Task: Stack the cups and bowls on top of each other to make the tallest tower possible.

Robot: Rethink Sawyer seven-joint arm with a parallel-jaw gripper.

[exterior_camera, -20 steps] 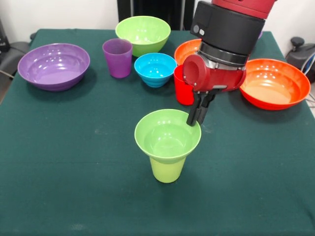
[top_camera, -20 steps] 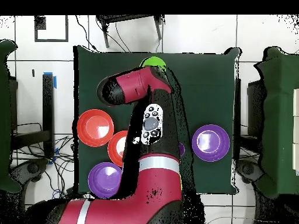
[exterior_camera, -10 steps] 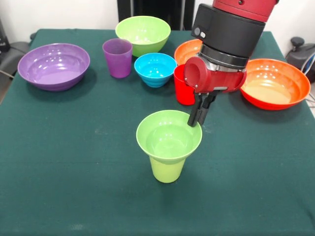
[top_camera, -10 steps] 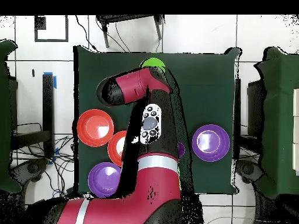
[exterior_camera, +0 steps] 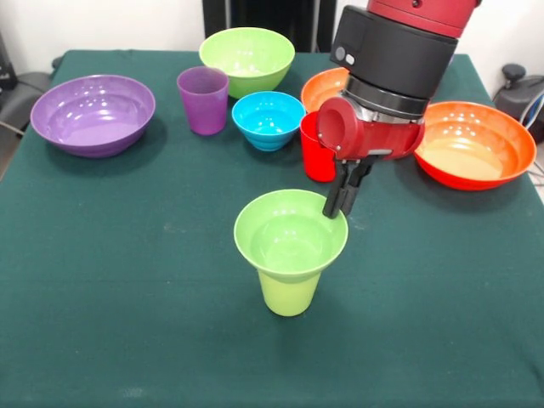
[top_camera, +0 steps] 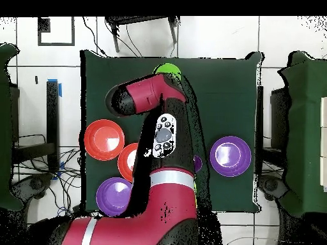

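Nothing much had shifted vs the earlier frames: arm and gripper [exterior_camera: 338, 202] sat almost where they were, small green bowl [exterior_camera: 291, 234] maybe a touch lower-left, rest of the table [exterior_camera: 110, 280] unchanged.

Front view, left to right: wide purple bowl [exterior_camera: 93, 113], round w/ faint rings inside, sat at upper left on the dark green cloth. Translucent purple cup [exterior_camera: 203, 99], smooth, taller than wide, stood just right of it. Medium lime-green bowl [exterior_camera: 247, 59] was behind, at frame top. Small blue bowl [exterior_camera: 269, 119], ribbed and glossy, sat beside the purple cup. At frame centre, small green bowl rested on top of the lime-green cup [exterior_camera: 289, 293], bowl flaring wider than the cup under it. Red cup [exterior_camera: 317, 151] stood upper right of centre, partly behind the arm's red wrist. Two orange bowls: one [exterior_camera: 325, 87] mostly hidden behind the arm, other [exterior_camera: 471, 143] wide and shallow at right edge.

Gripper's dark fingers looked pressed together, tips at the green bowl's upper-right rim; pinching rim or only touching, can't tell.

Overhead: arm covered the middle of the table, second purple bowl [top_camera: 115, 194] at lower left.
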